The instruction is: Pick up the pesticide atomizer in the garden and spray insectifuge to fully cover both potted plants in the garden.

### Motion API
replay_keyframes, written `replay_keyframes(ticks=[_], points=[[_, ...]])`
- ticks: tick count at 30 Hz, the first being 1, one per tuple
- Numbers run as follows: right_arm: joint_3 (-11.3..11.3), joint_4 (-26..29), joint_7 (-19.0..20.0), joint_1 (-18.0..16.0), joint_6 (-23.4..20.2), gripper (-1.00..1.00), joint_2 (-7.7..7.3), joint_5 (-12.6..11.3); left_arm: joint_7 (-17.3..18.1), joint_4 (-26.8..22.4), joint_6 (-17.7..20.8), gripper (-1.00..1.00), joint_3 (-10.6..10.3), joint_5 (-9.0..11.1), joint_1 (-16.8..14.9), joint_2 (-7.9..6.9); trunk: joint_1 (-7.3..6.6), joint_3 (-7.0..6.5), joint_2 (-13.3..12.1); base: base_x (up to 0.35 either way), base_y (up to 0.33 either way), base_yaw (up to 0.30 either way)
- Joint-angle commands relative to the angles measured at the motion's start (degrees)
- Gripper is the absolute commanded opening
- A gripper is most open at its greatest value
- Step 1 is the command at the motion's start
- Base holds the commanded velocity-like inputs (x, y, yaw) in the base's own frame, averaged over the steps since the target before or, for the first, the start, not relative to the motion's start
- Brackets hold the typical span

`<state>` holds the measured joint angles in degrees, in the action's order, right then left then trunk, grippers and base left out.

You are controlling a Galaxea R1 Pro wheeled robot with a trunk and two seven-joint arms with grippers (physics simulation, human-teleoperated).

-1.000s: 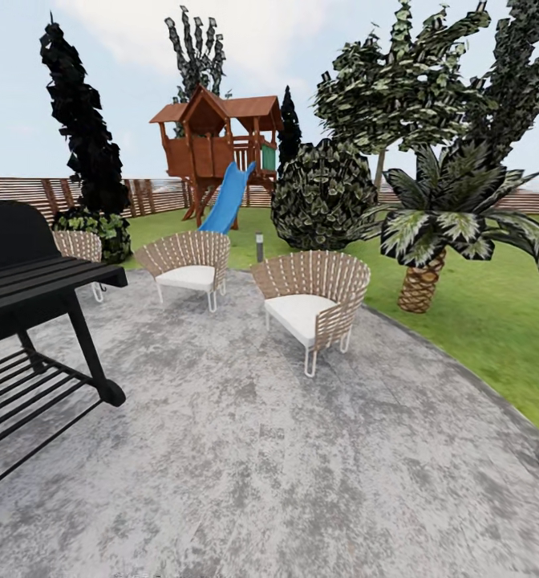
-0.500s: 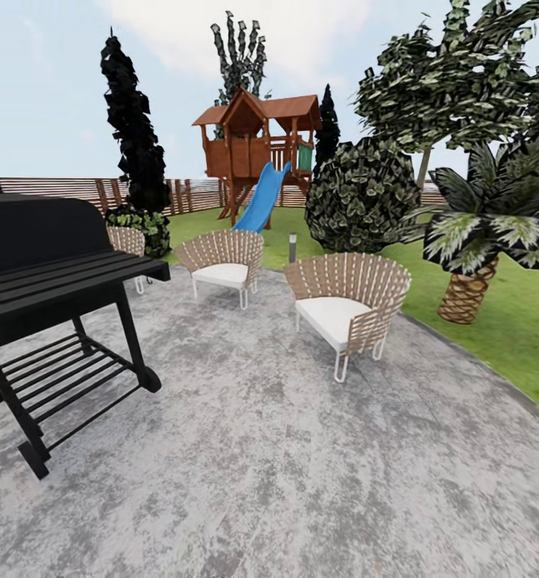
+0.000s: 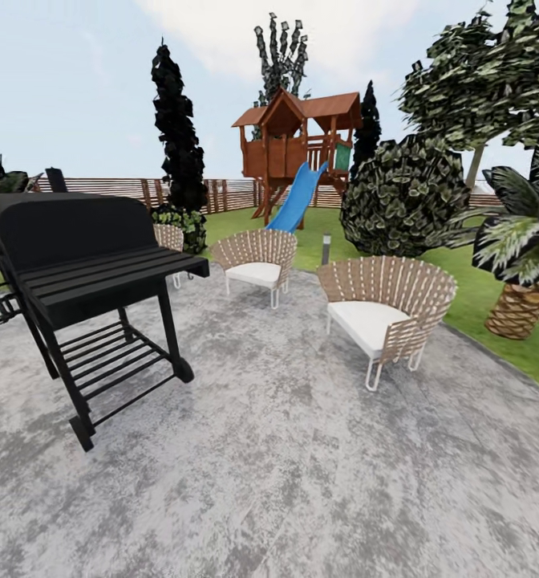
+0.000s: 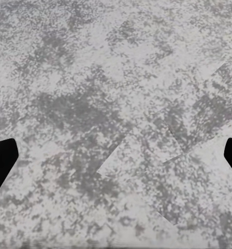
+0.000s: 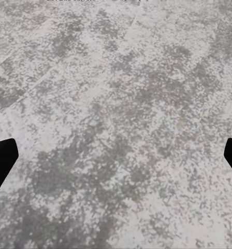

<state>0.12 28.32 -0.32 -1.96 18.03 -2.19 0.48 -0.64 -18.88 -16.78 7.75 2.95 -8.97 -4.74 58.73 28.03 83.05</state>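
The pesticide atomizer and the two potted plants are out of view. I stand on the garden's round grey paved patio [image 3: 301,474], with green lawn [image 3: 470,301] and the brown slatted fence [image 3: 117,189] beyond it. My left gripper [image 4: 117,158] hangs open over bare paving, its dark fingertips [image 4: 2,161] far apart at the picture's edges. My right gripper [image 5: 116,158] is likewise open above the paving, with nothing between its fingertips [image 5: 1,158].
A black barbecue grill [image 3: 93,257] stands close on the left. Wicker chairs [image 3: 386,305] [image 3: 257,257] sit ahead, with a short grey lamp post [image 3: 326,247] behind. A palm [image 3: 522,277], a round bush [image 3: 404,201] and a wooden playhouse with a blue slide [image 3: 297,156] lie farther off.
The camera has turned left, so the whole scene has shifted right. The grill has come mostly into the picture and the palm has slid to the right edge.
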Motion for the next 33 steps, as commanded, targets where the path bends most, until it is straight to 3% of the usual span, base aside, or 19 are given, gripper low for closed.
replay_keyframes(ticks=[1,24,33], points=[[0.0,0.0,0.0,0.0,0.2,1.00,-0.01,0.1,-0.1,0.1,-0.2,1.00,-0.1,0.3,-0.1,0.00,0.00,0.06,0.0,0.000,0.000,0.282],[0.1,0.0,0.0,0.0,0.2,1.00,0.08,0.0,-0.1,0.0,-0.3,1.00,0.0,0.4,-0.1,0.15,0.00,0.06,0.0,0.000,0.000,0.285],[0.1,0.0,0.0,0.0,0.2,1.00,0.08,0.0,-0.2,0.0,-0.3,1.00,0.2,0.5,-0.1,0.09,1.97,1.67,3.6,0.000,0.000,0.285]])
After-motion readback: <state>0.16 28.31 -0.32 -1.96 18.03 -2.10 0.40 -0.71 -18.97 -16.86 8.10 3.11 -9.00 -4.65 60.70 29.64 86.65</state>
